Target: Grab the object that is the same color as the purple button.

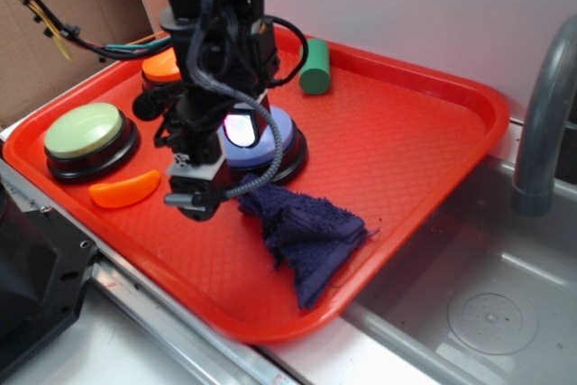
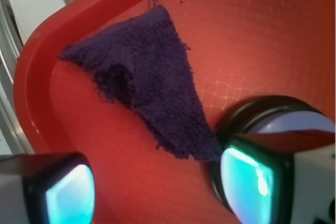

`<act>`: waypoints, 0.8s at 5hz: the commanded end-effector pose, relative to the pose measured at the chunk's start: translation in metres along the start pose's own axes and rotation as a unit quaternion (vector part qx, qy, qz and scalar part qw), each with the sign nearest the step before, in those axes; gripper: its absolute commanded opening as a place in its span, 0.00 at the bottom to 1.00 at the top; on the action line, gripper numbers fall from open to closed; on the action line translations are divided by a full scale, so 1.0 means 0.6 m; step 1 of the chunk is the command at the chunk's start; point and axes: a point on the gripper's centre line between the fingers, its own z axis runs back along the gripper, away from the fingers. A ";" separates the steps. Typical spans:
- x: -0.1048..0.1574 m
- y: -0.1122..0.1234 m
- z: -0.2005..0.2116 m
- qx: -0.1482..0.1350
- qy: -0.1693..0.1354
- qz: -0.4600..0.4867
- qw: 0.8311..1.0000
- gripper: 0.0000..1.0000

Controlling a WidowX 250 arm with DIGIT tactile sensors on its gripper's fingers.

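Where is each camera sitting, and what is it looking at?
Exterior: sits off the robot, above the tray's near corner, looking down at the red tray; the black arm and its gripper show.
Wrist: rides on the arm, looking down past two fingers at the purple rag.
Both show the tray, the rag and the purple button. The fingers stand apart, with one corner of the rag lying between them.

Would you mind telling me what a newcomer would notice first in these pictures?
Most striking is the bright red tray beside a steel sink, with a crumpled dark purple rag near its front edge. The black arm's tool hangs open just left of the rag, in front of the purple button. A light green button sits at the tray's left.
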 end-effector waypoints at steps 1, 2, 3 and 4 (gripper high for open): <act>-0.010 -0.013 0.008 0.006 -0.012 -0.004 1.000 1.00; -0.015 -0.014 -0.032 0.007 -0.040 -0.006 0.999 1.00; 0.009 -0.022 -0.093 -0.001 -0.061 -0.035 0.998 1.00; 0.039 -0.028 -0.131 -0.025 -0.048 -0.057 0.997 1.00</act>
